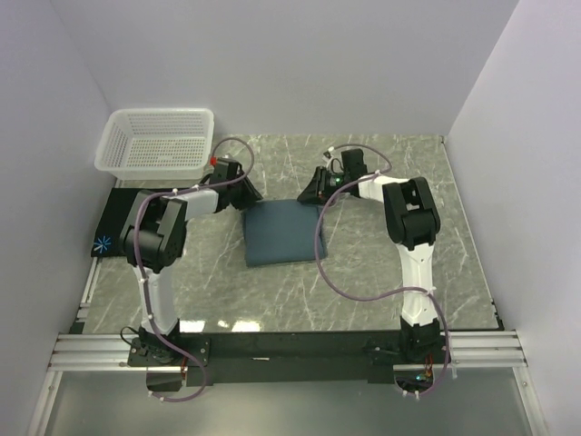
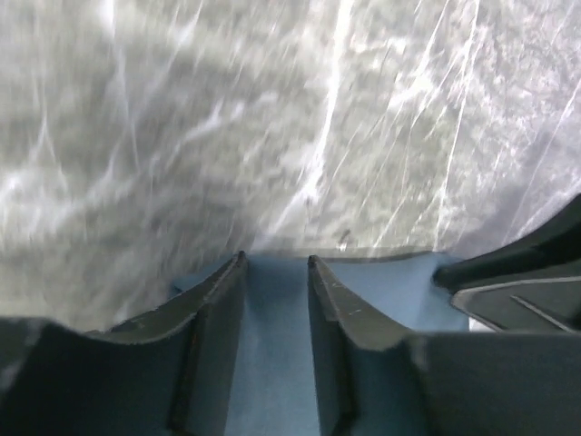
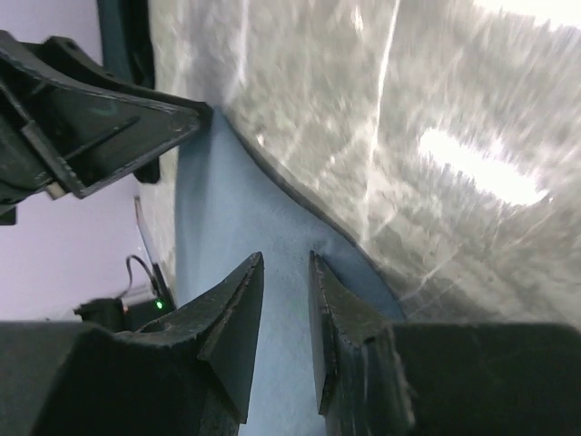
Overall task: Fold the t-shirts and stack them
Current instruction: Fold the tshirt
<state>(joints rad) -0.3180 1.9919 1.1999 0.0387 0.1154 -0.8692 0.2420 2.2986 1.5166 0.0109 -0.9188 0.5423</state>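
1. Two units, left gripper (image 1: 252, 194) and right gripper (image 1: 310, 196), stood at the far corners of the folded blue shirt (image 1: 277, 234), mid-table (image 1: 381, 263).
2. Each showed a narrow jaw gap over cloth; a pinch could not be told.
3. Black shirt (image 1: 113, 218) lay at the left edge.

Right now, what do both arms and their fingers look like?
Left arm and right arm: white links, black joint housings, each trailed by a looping purple-grey cable with white ties. Left fingers and right fingers are dark, matte wedges tapering to narrow tips.
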